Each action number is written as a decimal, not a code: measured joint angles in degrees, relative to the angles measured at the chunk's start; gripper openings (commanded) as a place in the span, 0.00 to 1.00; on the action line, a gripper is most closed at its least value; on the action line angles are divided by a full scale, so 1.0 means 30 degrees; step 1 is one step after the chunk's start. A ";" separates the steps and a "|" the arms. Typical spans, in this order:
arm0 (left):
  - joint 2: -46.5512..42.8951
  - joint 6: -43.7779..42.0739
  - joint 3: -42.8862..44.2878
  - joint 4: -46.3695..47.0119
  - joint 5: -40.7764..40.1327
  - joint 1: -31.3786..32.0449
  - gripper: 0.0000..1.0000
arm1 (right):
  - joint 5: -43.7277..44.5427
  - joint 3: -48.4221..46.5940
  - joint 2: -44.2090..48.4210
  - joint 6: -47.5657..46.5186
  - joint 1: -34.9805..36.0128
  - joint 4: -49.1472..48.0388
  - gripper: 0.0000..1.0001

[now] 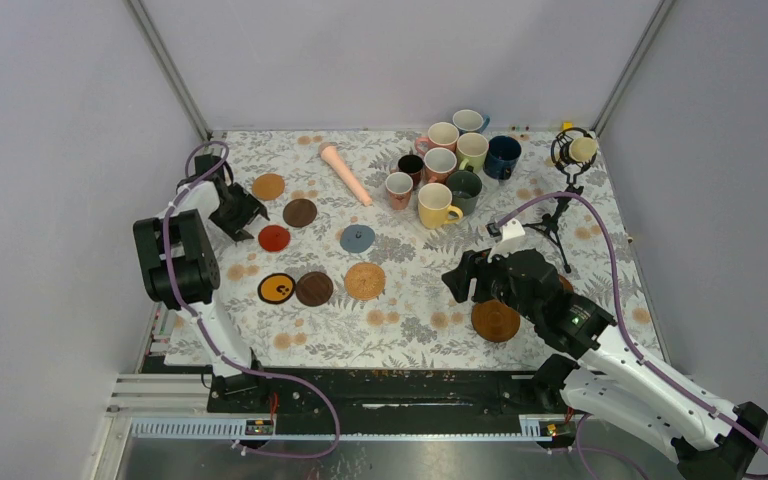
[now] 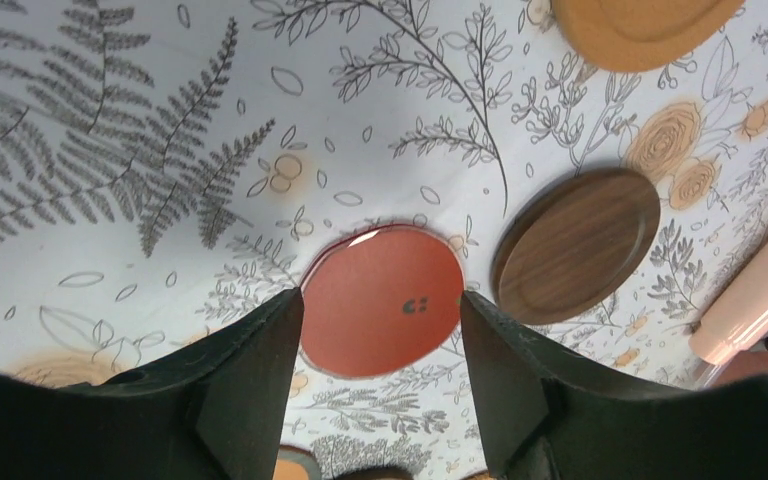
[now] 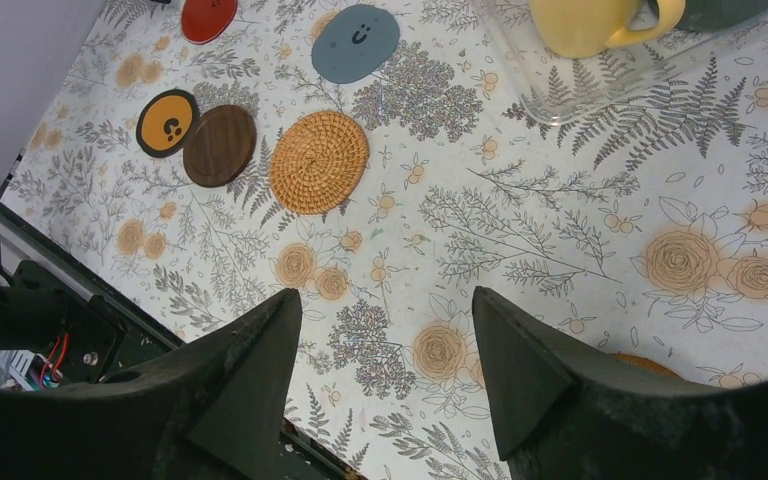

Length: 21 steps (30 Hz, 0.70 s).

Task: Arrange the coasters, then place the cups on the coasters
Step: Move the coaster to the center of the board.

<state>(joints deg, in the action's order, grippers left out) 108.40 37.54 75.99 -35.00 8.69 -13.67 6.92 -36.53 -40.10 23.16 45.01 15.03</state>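
Observation:
Several coasters lie on the floral tablecloth: orange wood point(image 1: 268, 186), dark brown point(image 1: 300, 212), red point(image 1: 274, 238), grey-blue point(image 1: 357, 238), yellow with a black rim point(image 1: 277, 288), a second dark brown point(image 1: 314, 288), tan woven point(image 1: 365, 281) and a brown wooden one point(image 1: 496, 320). The cups point(image 1: 450, 170) stand bunched at the back, the yellow cup point(image 1: 436, 205) nearest. My left gripper point(image 1: 250, 215) holds the red coaster point(image 2: 380, 330) between its fingers. Above bare cloth, my right gripper point(image 1: 457, 280) is open and empty, left of the brown wooden coaster.
A long pink tapered stick point(image 1: 345, 172) lies at the back centre. At the back right stands a black tripod microphone point(image 1: 565, 170). The cups sit in a clear tray point(image 3: 560, 95). Grey walls close three sides, and a black rail point(image 1: 380, 385) runs along the near edge.

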 measured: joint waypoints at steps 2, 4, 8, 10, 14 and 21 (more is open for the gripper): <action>0.0495 -0.0007 0.0401 -0.0022 -0.0015 0.0007 0.60 | 0.0066 0.0000 0.0007 -0.0015 0.0000 0.0036 0.71; 0.1013 -0.0007 0.0699 -0.0029 0.0000 0.0015 0.61 | 0.0189 0.0000 0.0007 -0.0022 0.0000 0.0117 0.71; 0.1654 0.0007 0.1005 -0.0138 0.0138 0.0168 0.61 | 0.0357 0.0000 -0.0015 -0.0022 0.0000 0.0342 0.71; 0.1792 -0.0007 0.1144 -0.0160 0.0226 0.0219 0.61 | 0.0364 0.0000 -0.0044 -0.0015 0.0000 0.0357 0.71; 0.1960 -0.0007 0.1311 -0.0146 0.0634 0.0408 0.61 | 0.0357 0.0000 -0.0058 -0.0015 0.0000 0.0357 0.71; 0.1690 0.0080 0.0787 0.0240 0.1144 0.0772 0.61 | 0.0364 0.0000 0.0007 -0.0007 0.0000 0.0357 0.71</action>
<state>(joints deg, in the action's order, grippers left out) 113.47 37.78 78.35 -34.28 12.12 -11.35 8.01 -36.53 -40.07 23.14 45.01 16.10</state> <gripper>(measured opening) 0.607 0.711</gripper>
